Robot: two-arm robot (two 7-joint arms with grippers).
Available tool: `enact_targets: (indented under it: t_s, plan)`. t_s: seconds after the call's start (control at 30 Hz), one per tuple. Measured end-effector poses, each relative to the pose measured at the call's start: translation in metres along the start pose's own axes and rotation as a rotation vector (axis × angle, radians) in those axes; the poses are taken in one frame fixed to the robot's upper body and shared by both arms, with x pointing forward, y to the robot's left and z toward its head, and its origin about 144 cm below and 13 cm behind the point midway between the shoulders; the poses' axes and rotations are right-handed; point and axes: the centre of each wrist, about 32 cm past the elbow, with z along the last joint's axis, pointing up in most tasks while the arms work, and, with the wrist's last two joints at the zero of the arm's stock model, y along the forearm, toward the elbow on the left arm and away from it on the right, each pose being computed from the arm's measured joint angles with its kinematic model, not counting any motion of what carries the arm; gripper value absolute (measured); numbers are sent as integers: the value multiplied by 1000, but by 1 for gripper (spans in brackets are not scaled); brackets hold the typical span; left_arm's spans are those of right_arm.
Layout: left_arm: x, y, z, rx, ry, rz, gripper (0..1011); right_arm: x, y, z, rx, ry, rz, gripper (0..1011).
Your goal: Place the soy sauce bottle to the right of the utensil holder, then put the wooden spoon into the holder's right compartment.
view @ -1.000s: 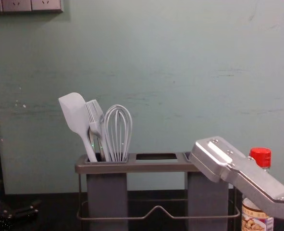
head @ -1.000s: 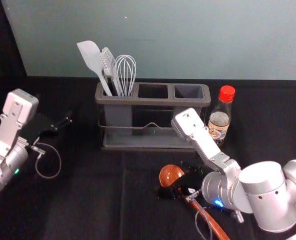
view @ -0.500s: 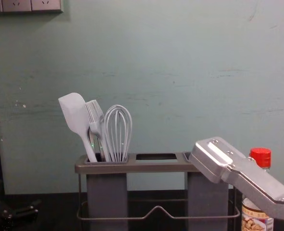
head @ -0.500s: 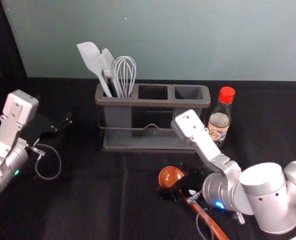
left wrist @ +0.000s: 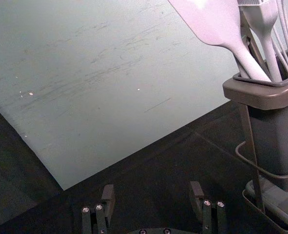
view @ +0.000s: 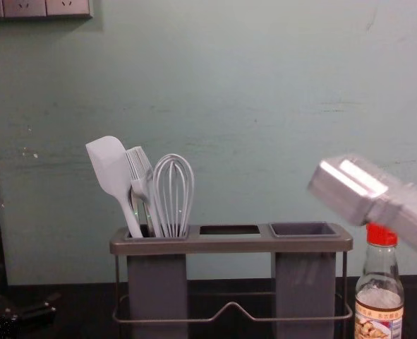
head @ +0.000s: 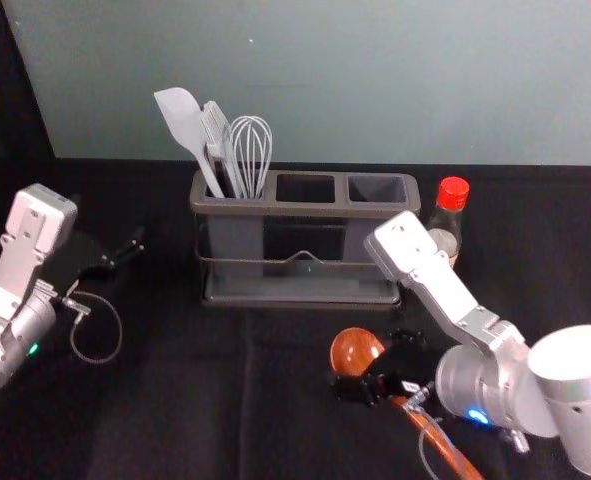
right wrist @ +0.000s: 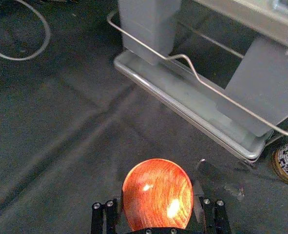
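Wooden spoon (head: 354, 350), seemingly gripped by right end effector (head: 373, 366) near holder (head: 305, 209), left end effector (head: 111, 226) wide, at left.

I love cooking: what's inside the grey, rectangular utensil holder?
Left compartment: flat spatula, bristled brush, looped whisk, all white, lower ends hidden. Middle and right compartments: nothing protrudes; right's bottom hidden.

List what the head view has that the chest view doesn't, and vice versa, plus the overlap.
Head view: wooden spoon, held by the right gripper in front of the holder.
Chest view: wall sockets, upper left.
Both: utensil holder, spatula, brush, whisk, soy sauce bottle, left gripper left of the holder.
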Motion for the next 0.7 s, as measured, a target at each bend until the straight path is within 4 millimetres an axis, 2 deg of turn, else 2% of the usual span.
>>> enact_targets:
  t_s: [0.2, 0.33, 0.53, 0.7]
  plan:
    - [0, 0, 0, 0, 0, 0, 1005, 6, -30, -14, 113, -59, 21, 838]
    - [0, 0, 0, 0, 0, 0, 1005, 7, -42, -25, 193, -91, 17, 838]
    - [0, 0, 0, 0, 0, 0, 1005, 11, -47, -41, 312, -111, -8, 838]
    - [0, 0, 0, 0, 0, 0, 1005, 14, -45, -60, 477, -125, -36, 838]
